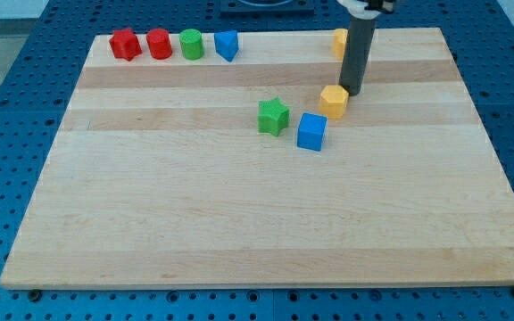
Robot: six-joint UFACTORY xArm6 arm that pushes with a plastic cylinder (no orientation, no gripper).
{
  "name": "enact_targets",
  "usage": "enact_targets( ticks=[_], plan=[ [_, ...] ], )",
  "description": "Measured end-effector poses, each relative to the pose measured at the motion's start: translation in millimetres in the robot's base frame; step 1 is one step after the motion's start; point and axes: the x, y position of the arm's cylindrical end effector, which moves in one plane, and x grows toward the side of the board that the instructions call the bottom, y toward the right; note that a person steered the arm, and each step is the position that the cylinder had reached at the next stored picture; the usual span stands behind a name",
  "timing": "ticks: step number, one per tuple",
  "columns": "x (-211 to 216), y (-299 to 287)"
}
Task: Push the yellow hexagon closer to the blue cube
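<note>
The yellow hexagon [334,101] lies right of the board's centre, toward the view's top. The blue cube [311,132] sits just below and to the left of it, a small gap apart. My tip [352,92] is at the hexagon's upper right edge, touching or almost touching it. The dark rod rises from there to the view's top.
A green star [273,117] lies left of the blue cube. Along the top edge of the wooden board [239,223] stand a red star [125,44], a red cylinder [159,44], a green cylinder [192,44] and a blue block [227,45]. Another yellow block [339,42] is partly hidden behind the rod.
</note>
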Motion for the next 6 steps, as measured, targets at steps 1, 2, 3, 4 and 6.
enact_targets(
  ticks=[1,2,3,4,6],
  plan=[
    [11,-1],
    [19,-6],
    [21,-9],
    [22,-12],
    [22,-18]
  ],
)
